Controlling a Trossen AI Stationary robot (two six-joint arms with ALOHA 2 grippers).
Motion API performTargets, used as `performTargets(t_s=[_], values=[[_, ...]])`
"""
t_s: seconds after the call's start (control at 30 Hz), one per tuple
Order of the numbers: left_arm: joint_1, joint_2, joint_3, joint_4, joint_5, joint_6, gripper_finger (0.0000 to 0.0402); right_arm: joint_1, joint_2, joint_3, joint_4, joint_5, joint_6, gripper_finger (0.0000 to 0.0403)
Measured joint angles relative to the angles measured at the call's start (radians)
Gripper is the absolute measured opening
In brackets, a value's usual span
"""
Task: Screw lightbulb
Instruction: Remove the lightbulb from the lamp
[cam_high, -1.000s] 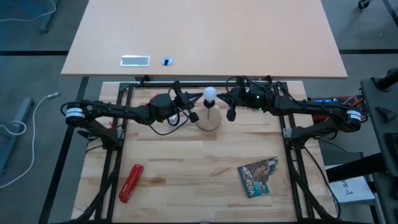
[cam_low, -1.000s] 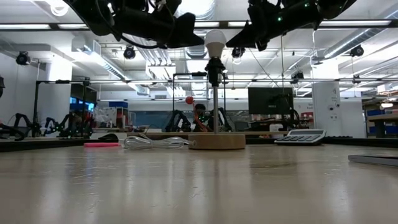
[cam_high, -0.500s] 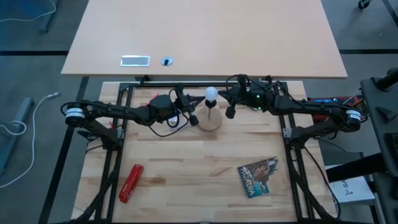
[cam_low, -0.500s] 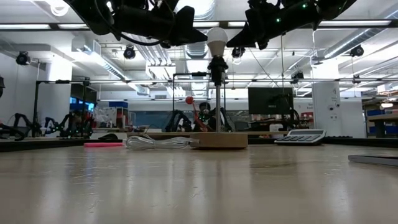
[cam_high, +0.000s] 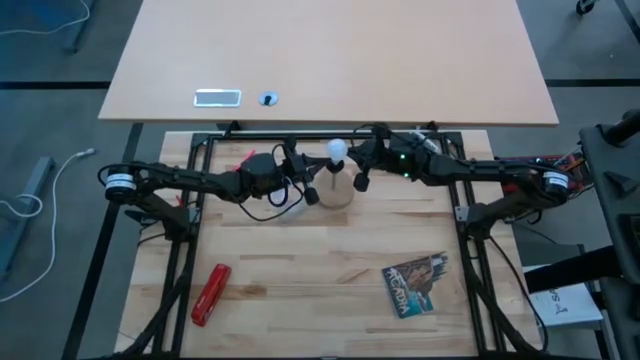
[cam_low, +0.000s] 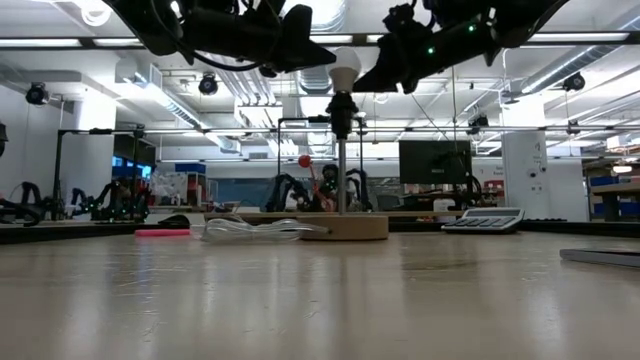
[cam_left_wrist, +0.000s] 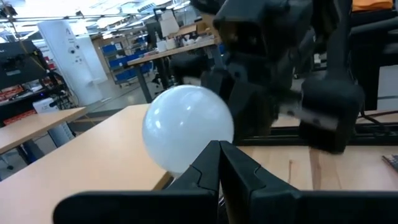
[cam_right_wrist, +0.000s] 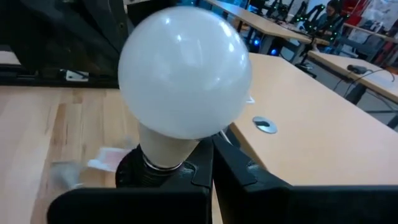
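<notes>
High view puts the lightbulb (cam_high: 339, 151) at about twelve o'clock on the wooden table (cam_high: 300, 270), seated upright in the black socket (cam_low: 341, 103) of the round wooden base (cam_high: 337, 192); the left gripper (cam_high: 310, 188) sits at the bulb's nine o'clock, fingers together, holding nothing; the right gripper (cam_high: 361, 180) is moving at three o'clock, pincer likewise together; a red tool (cam_high: 210, 293) lies at seven o'clock, a booklet (cam_high: 416, 285) at five.

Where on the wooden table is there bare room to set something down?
Bare wood lies between the red tool and the booklet, and ahead of both up to the wooden disc. It is crowded around the lightbulb, where the left gripper and right gripper flank it.
</notes>
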Motion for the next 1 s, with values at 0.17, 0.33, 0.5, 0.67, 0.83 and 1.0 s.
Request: performTargets(t_s=[0.17, 0.33, 0.5, 0.67, 0.83, 1.0], values=[[-0.012, 0.0, 0.0, 0.007, -0.014, 0.01, 0.0, -0.013, 0.032, 0.0, 0.031, -0.023, -0.002, 0.0], [-0.031, 0.0, 0.0, -0.008, -0.113, 0.034, 0.0, -0.023, 0.016, 0.0, -0.003, -0.02, -0.002, 0.0], [-0.043, -0.001, 0.0, -0.045, -0.171, 0.037, 0.0, -0.023, -0.032, 0.0, -0.075, -0.012, 0.0, 0.0], [-0.068, -0.003, 0.0, -0.044, -0.311, 0.086, 0.0, -0.019, -0.081, 0.0, -0.133, -0.01, 0.011, 0.0], [-0.073, -0.003, 0.0, -0.044, -0.414, 0.135, 0.0, -0.009, -0.101, 0.0, -0.136, -0.04, 0.028, 0.0], [-0.041, -0.002, 0.0, -0.044, -0.367, 0.135, 0.0, 0.002, -0.101, 0.0, -0.128, -0.075, 0.036, 0.0]])
